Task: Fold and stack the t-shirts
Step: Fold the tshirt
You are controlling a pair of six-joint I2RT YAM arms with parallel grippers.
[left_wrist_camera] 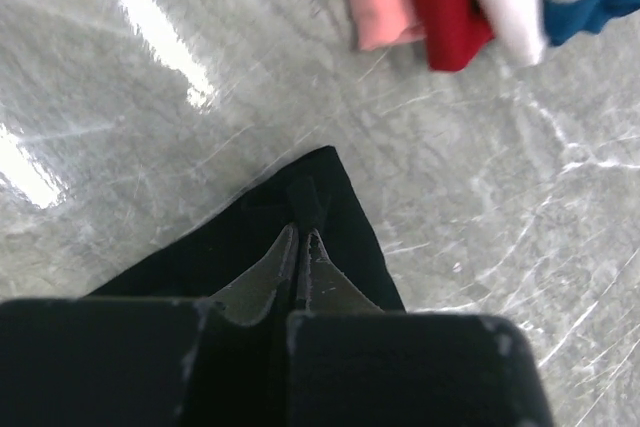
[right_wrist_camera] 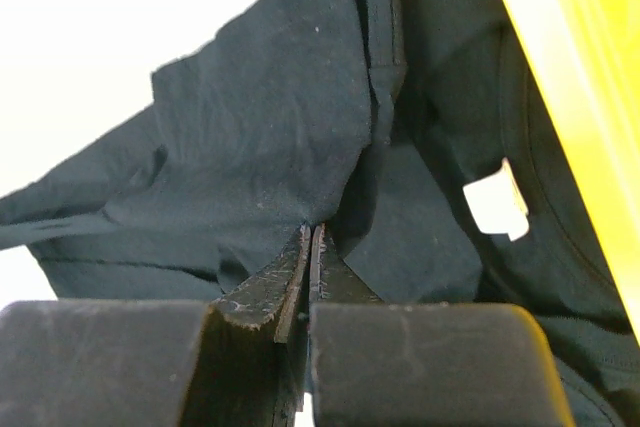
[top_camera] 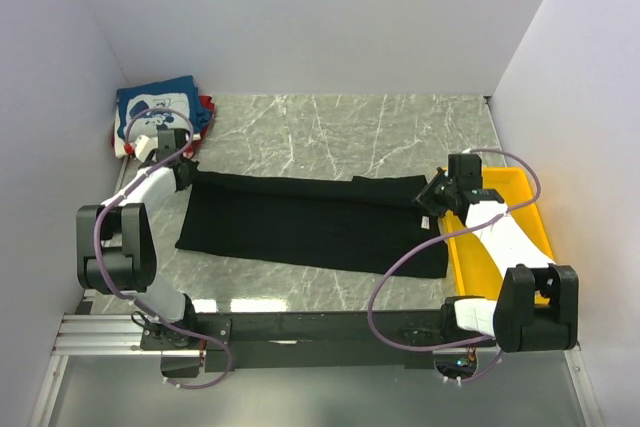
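While the large black cloth t-shirt (top_camera: 310, 222) lies flat on the grey marble table (top_camera: 330, 127), the left gripper (left_wrist_camera: 303, 235) is clenched on its far left corner and the right gripper (right_wrist_camera: 311, 235) pinches a fold at its other end, beside the yellow plastic tray (top_camera: 520, 187); folded blue, white and red shirts (top_camera: 160, 112) are stacked far left

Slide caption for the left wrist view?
Left gripper pinches a corner of the black t-shirt on the marble table; folded shirts lie beyond.
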